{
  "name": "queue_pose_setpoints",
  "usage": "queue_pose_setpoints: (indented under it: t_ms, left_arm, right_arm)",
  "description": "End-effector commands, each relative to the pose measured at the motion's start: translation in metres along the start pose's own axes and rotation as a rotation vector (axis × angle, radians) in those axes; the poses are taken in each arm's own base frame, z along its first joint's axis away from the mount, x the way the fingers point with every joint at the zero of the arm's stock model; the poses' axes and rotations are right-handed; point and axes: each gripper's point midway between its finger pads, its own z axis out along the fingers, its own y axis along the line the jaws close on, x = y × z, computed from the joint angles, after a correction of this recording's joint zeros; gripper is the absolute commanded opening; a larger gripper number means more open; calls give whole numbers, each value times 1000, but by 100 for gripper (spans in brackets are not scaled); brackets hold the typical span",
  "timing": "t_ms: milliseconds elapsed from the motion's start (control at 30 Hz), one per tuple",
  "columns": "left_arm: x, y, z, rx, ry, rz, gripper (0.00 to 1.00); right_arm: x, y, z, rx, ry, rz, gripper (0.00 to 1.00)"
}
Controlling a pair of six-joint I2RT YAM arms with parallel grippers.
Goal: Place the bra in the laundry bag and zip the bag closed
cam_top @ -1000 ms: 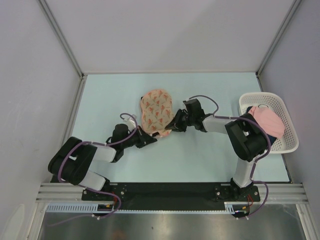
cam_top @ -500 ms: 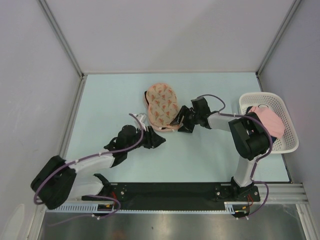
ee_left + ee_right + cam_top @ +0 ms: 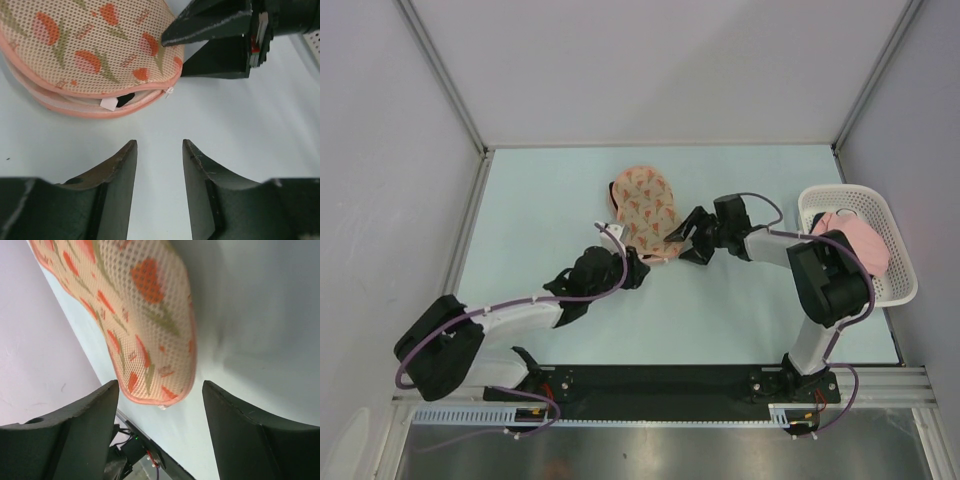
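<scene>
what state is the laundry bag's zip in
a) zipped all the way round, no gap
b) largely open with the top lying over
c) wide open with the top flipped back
B: in the left wrist view the laundry bag's rims stand apart along the near edge, with something dark showing between a white tag and the small zip pull.

The laundry bag is peach mesh printed with orange leaf shapes on olive-green stems, edged in salmon pink, with a small white tag at its rim. The table is pale blue-green. At its right edge, a white lattice basket holds pink cloth. The left gripper and right gripper are black.
</scene>
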Motion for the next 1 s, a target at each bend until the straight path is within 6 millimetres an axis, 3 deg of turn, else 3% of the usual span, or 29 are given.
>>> queue_pose_setpoints:
  t_ms: [0, 133, 200, 267, 600, 700, 967]
  left_arm:
    - [-33, -25, 10, 24, -98, 65, 47]
    - [-20, -39, 24, 3, -83, 113, 47]
    - [-18, -49, 32, -2, -61, 141, 42]
    - [-12, -46, 43, -43, -31, 158, 40]
    - [1, -40, 64, -134, 2, 203, 37]
    - [1, -29, 64, -238, 20, 193, 30]
    - [-3, -18, 68, -360, 30, 188, 29]
  right_arm:
    - [-25, 6, -8, -16, -67, -40, 73]
    - [-30, 6, 4, -6, -35, -78, 71]
    - [-33, 3, 10, 0, -39, -81, 67]
    - [-33, 10, 13, -20, -31, -77, 65]
    - [-26, 33, 6, -70, -16, 28, 28]
    - [-24, 37, 2, -69, -26, 56, 26]
    - [-20, 39, 3, -70, -26, 95, 25]
